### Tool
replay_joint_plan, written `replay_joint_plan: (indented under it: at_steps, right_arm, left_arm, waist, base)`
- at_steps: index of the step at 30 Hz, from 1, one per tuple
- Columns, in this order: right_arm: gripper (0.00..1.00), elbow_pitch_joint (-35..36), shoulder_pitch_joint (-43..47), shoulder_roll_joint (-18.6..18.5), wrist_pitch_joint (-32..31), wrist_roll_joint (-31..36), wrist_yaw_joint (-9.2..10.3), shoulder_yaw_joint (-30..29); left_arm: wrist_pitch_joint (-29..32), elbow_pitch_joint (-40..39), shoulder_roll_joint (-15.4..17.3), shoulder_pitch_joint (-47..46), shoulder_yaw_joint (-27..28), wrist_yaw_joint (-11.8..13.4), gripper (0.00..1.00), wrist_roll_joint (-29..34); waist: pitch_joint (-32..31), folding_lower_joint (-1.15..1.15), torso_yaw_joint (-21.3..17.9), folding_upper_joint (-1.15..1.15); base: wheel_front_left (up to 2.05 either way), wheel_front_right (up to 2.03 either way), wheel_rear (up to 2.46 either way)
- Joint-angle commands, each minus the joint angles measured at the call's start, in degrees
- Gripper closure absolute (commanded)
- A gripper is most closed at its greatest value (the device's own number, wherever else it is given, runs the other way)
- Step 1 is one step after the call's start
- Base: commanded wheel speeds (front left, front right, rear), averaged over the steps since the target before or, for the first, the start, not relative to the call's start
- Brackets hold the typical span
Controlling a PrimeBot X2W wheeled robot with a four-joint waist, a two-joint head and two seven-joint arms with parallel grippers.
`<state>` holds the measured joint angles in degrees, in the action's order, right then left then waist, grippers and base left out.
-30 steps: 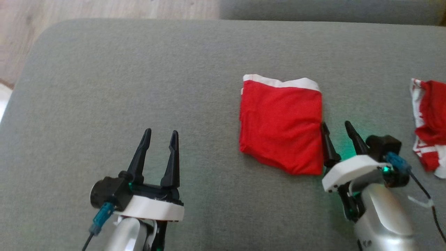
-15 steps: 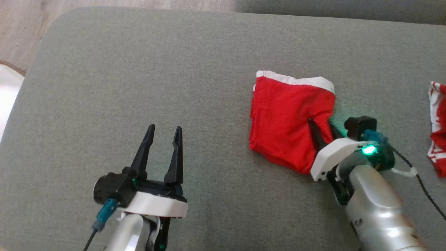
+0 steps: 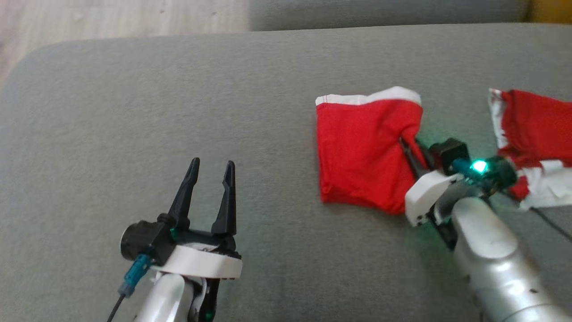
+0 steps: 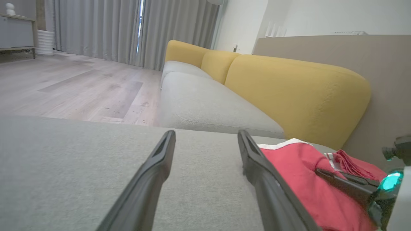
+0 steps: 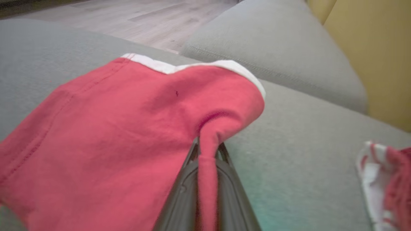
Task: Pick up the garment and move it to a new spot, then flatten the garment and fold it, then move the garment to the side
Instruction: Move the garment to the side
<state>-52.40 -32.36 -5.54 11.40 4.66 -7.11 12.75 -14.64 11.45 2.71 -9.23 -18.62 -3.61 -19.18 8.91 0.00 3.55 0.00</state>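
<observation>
Lying near-to-far, white band away, garment in right end effector

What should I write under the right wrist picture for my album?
The right tool pinches a fold of the red garment on the grey sofa cushion.

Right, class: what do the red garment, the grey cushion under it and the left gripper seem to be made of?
The red garment: soft matte knit cloth, perhaps cotton; it creases and shows stitched seams. The grey cushion: woven upholstery fabric, matte, with fine speckled grain. The left gripper: fingers probably hard black plastic, stiff with moulded grooves.
</observation>
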Motion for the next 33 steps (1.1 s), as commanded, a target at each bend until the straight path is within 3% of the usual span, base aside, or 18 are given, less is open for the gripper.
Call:
replay_joint_plan:
  at_steps: [1, 7, 8, 12, 18, 23, 27, 33]
  right_arm:
    - [1.0, 3.0, -2.8, -1.9, -0.2, 0.7, -0.37, 2.2]
    - [1.0, 7.1, -4.6, -11.4, -3.4, -1.5, -0.37, 9.3]
    - [1.0, 7.1, -4.6, -11.4, -3.4, -1.5, -0.37, 9.3]
    - [1.0, 10.3, -6.2, -19.9, -5.7, -6.0, -0.37, 13.9]
    - [1.0, 14.0, -8.4, -32.4, -9.8, -13.2, -0.37, 20.2]
    - [1.0, 14.6, -9.5, -40.4, -12.5, -15.6, -0.37, 22.5]
    - [1.0, 13.9, -9.7, -43.6, -14.2, -15.3, -0.37, 22.7]
    - [1.0, 12.5, -8.8, -44.8, -15.7, -15.0, -0.37, 21.4]
  left_arm:
    - [-0.4, -2.3, 0.2, -3.1, 0.9, -0.3, 0.0, 0.1]
    - [-0.4, -3.2, 0.2, -6.7, -2.3, -0.2, 0.0, -0.9]
    - [-0.4, -3.2, 0.2, -6.7, -2.3, -0.2, 0.0, -0.9]
    - [-0.4, -3.7, 0.2, -9.0, -4.0, 0.2, 0.0, -1.3]
    - [-0.4, -4.3, 0.2, -11.3, -5.4, 0.6, 0.0, -1.6]
    - [-0.4, -4.6, 0.2, -12.7, -5.9, 0.5, 0.0, -1.9]
    - [-0.4, -4.5, 0.2, -13.3, -5.5, 0.3, 0.0, -2.0]
    - [-0.4, -4.4, 0.2, -13.7, -5.0, 0.0, 0.0, -1.6]
  waist:
    - [-0.4, 0.0, -2.9, 0.0]
    - [0.8, 0.0, -6.9, 0.0]
    - [0.8, 0.0, -6.9, 0.0]
    - [2.7, 0.0, -8.4, 0.0]
    - [5.9, 0.0, -8.7, 0.0]
    - [8.4, 0.0, -7.7, 0.0]
    - [9.9, 0.0, -6.9, 0.0]
    - [11.2, 0.0, -6.1, 0.0]
  base:
    - [0.0, 0.0, 0.0]
    - [0.0, 0.0, 0.0]
    - [0.0, 0.0, 0.0]
    - [0.0, 0.0, 0.0]
    - [0.0, 0.0, 0.0]
    - [0.0, 0.0, 0.0]
    - [0.0, 0.0, 0.0]
    - [0.0, 0.0, 0.0]
